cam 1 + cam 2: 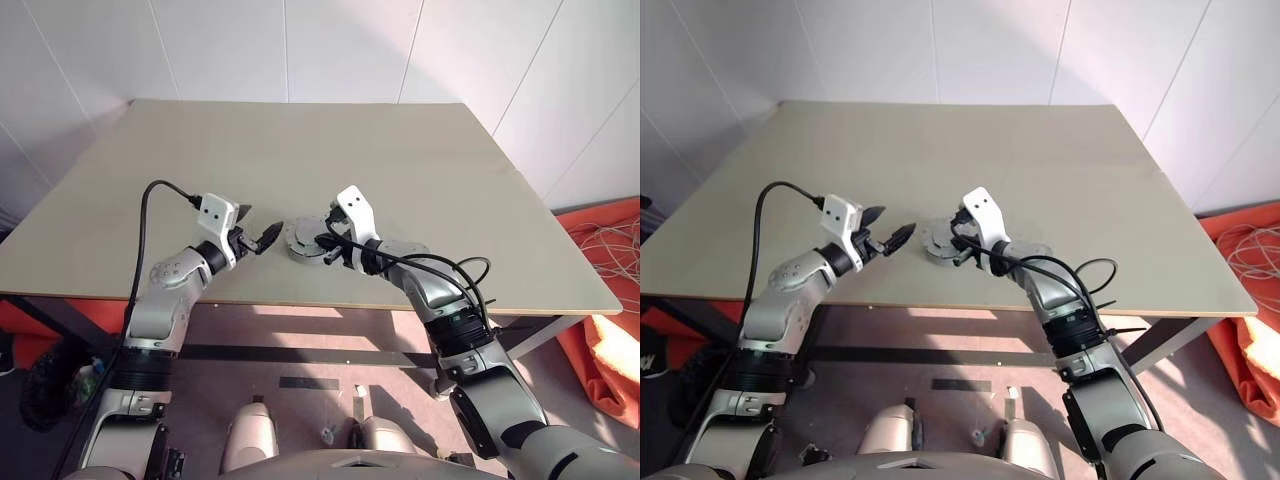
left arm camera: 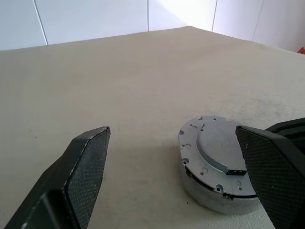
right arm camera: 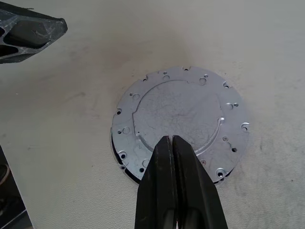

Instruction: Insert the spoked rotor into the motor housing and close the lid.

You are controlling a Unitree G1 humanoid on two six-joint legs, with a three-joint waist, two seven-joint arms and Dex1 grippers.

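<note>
The lid [image 3: 181, 109], a round grey metal disc with small holes along its rim, lies flat on top of the short round motor housing [image 2: 202, 194] near the table's front edge. Only the housing's side wall shows under it. The spoked rotor is hidden. My right gripper [image 3: 170, 139] is shut, and its tips sit over the lid's near rim with nothing between them. To the left of the housing, my left gripper [image 2: 171, 131] stands wide open and level, apart from it. One of the left gripper's fingers [image 3: 28, 26] shows in the right wrist view.
The beige table [image 1: 300, 150] stretches far behind and to both sides of the housing, and its front edge runs just below my hands. On the floor at the right lie an orange cloth [image 1: 610, 345] and loose cables [image 1: 610, 240].
</note>
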